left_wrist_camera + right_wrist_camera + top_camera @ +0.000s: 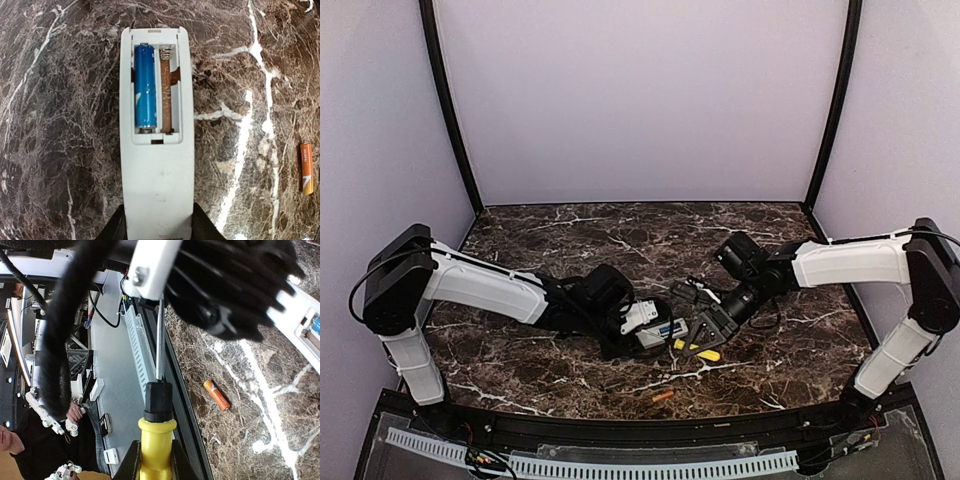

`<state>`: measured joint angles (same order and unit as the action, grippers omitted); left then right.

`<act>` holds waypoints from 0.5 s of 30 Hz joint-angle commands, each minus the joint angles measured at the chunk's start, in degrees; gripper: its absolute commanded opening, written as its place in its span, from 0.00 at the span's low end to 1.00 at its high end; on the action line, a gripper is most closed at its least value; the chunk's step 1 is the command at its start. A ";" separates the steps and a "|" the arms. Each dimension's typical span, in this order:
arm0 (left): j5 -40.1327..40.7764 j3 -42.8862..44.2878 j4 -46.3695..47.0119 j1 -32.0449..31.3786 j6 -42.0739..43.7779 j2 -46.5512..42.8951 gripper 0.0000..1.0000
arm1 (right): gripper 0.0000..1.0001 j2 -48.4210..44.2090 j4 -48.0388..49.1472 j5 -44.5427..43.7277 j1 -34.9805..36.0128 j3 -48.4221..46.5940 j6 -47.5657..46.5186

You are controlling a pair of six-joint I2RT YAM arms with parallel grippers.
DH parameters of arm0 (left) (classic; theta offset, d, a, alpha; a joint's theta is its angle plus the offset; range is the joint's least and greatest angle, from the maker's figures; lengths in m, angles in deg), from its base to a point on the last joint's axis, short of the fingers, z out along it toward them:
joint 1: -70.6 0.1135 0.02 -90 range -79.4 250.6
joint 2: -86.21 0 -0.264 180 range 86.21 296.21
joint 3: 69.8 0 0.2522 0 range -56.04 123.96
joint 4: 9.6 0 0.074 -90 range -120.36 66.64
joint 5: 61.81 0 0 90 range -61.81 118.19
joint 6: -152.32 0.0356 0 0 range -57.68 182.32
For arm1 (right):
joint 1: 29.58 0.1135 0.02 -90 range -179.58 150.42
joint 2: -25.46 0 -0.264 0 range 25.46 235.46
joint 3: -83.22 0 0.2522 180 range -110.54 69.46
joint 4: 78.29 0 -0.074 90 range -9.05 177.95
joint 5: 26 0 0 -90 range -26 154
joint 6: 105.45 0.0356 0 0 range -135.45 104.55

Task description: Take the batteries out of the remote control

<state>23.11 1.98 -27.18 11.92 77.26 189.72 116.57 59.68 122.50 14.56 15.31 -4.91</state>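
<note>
with 1 slot of 2 emptied, the step in hand looked like freeing the remaining cell; next the right hand (155, 462), clamped on the screwdriver (158, 400), would need its tip under that cell's end. the left hand (159, 230) was closed narrowly on the remote control (157, 165), bottom centre of its view. above, the blue battery (145, 87) sat in the open compartment's left slot; the orange battery (306, 168) lay apart on the tabletop (60, 125), lower right.

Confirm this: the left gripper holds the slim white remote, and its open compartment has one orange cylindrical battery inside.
Not orange. The left wrist view shows the left gripper holding the slim white remote with one blue cylindrical battery inside.
</note>
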 commanded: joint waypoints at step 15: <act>-3.48 -2.04 -0.31 2.03 0.56 -9.01 0.41 | 0.00 -3.12 -2.19 -7.59 -3.18 -0.27 0.58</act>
<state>21.56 0.14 -25.23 13.52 76.34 182.46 114.05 57.89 117.19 12.44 15.85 -4.71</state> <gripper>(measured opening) 0.404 0.142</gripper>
